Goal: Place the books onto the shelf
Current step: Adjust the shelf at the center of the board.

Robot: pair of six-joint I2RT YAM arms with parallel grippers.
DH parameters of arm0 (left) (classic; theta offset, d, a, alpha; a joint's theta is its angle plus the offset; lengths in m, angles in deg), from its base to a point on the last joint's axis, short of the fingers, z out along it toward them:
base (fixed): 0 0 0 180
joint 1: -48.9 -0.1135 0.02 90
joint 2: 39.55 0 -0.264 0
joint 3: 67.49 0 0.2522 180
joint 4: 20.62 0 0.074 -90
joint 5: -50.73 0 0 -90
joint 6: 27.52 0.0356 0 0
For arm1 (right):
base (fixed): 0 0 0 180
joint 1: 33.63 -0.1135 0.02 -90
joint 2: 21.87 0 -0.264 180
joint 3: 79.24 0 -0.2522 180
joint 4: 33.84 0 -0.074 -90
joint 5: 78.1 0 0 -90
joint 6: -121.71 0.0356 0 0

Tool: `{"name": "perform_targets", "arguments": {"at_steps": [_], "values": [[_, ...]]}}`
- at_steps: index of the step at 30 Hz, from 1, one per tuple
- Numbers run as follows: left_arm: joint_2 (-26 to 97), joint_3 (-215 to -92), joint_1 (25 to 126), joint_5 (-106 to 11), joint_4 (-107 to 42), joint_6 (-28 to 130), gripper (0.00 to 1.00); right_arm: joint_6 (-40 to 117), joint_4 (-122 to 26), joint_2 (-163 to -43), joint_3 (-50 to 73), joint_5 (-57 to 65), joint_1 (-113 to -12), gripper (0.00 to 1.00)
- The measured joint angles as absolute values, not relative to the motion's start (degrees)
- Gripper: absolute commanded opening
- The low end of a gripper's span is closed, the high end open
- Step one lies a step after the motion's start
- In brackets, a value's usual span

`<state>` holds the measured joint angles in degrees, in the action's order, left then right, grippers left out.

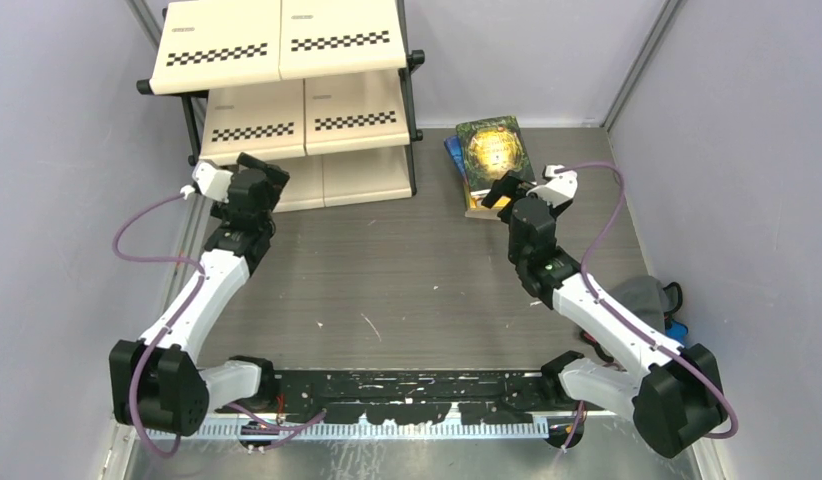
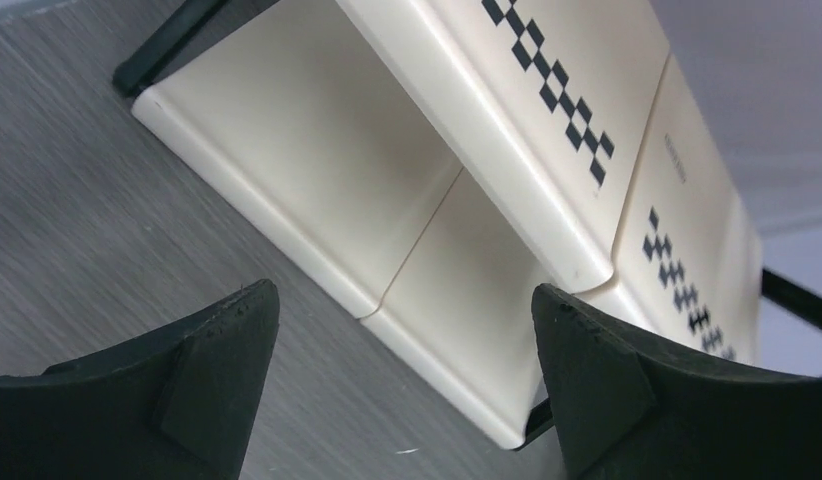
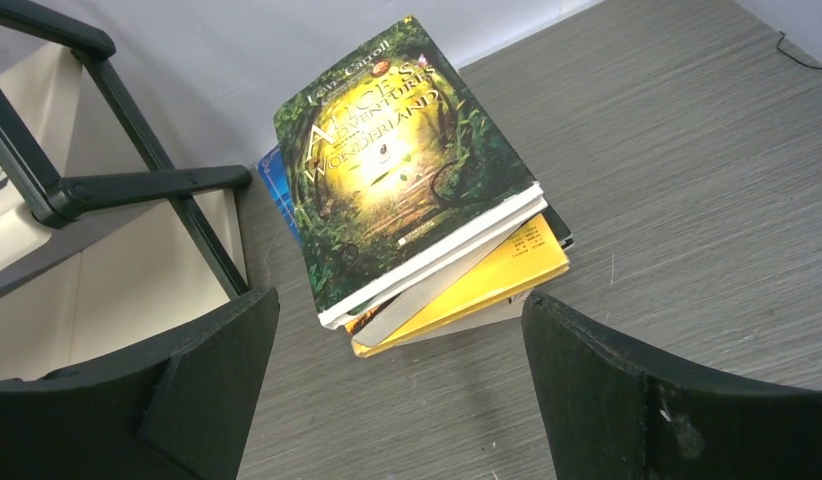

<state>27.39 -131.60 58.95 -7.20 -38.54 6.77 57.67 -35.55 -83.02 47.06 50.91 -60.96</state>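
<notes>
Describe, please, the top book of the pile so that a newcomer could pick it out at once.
From the cream checkered shelf at the far left, look right to the pile of books lying flat. The top book is dark green and gold, titled Alice's Adventures in Wonderland; those beneath show only blue and yellow edges.

Three-tier cream plastic shelf with black tubular frame [image 1: 287, 100]: far-left corner of grey wood-grain table [image 1: 407, 290], back to rear wall.
Stack of paperback books [image 1: 492, 165]: on table, right of shelf, near rear wall, narrow gap between the two.
Green-and-gold book [image 3: 397, 160] on top of stack. Blue book [image 3: 275, 180] beneath, jutting toward shelf. Yellow-orange book [image 3: 497, 280] lower down, jutting toward near side.
Grey-and-blue cloth bundle [image 1: 652, 295]: right table edge, beside right forearm, well apart from stack.
Left gripper [image 2: 402, 300]: just before shelf's bottom tier.
Right gripper [image 3: 399, 300]: just before stack, near side.
</notes>
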Motion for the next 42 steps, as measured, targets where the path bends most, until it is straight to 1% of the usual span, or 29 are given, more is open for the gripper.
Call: {"name": "perform_targets", "arguments": {"at_steps": [5,12,25,29,31,33,34,37,42], "values": [[28.9,-130.9,58.6,-5.9,-35.8,-1.2,0.94,57.8,-35.1,-83.4,47.8,49.4,-61.0,0.98],[33.9,-129.7,58.5,-3.7,-29.1,-7.5,0.91,57.8,-33.9,-84.8,48.4,48.5,-61.0,1.00],[42.7,-128.7,56.6,-1.5,-17.2,-11.2,0.87,58.1,-33.0,-85.2,50.5,50.4,-61.0,0.99],[45.1,-128.7,56.1,-1.3,-14.5,-12.2,0.81,58.9,-32.4,-85.4,51.5,50.4,-61.0,0.99],[45.8,-128.7,56.0,-1.4,-13.3,-12.4,0.77,59.1,-31.8,-85.9,51.8,50.4,-61.0,0.99],[45.7,-128.5,56.0,-1.8,-12.5,-12.3,0.72,59.3,-31.4,-86.4,51.9,50.3,-61.0,0.99],[45.4,-128.1,56.0,-2.3,-11.9,-12.3,0.71,59.3,-31.3,-86.7,51.9,50.3,-61.0,0.99],[42.5,-127.0,56.0,-3.9,-11.6,-11.2,0.71,59.5,-31.3,-87.2,51.9,50.3,-61.0,0.99],[31.6,-124.5,57.1,-4.4,-12.0,-8.3,0.73,60.2,-30.9,-87.4,51.9,50.1,-61.0,0.99]]}}
